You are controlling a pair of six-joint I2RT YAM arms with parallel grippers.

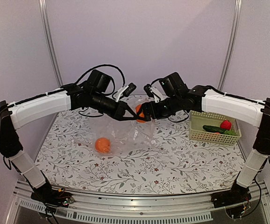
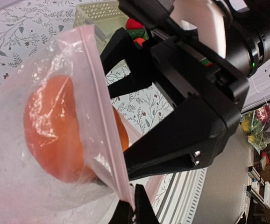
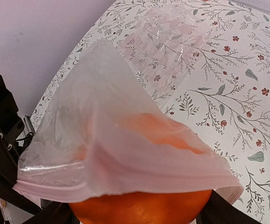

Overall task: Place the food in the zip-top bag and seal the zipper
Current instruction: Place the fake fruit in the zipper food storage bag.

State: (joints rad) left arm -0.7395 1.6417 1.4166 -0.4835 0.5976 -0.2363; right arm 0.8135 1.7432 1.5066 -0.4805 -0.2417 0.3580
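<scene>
One orange (image 1: 103,145) lies inside the zip-top bag (image 1: 125,135), at its seven o'clock. The left gripper (image 1: 125,115) pinches the zipper (image 2: 102,112) rim up; the right gripper (image 1: 146,114), clamping a second orange (image 1: 138,112), should push deep before letting go. Three o'clock: basket (image 1: 214,137) holds remaining food (image 1: 214,129).

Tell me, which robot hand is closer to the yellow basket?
Right. The right gripper holds an orange at the mouth of the bag, just left of the basket in the top view. The left gripper pinches the bag's edge beyond that, farther from the basket.
</scene>
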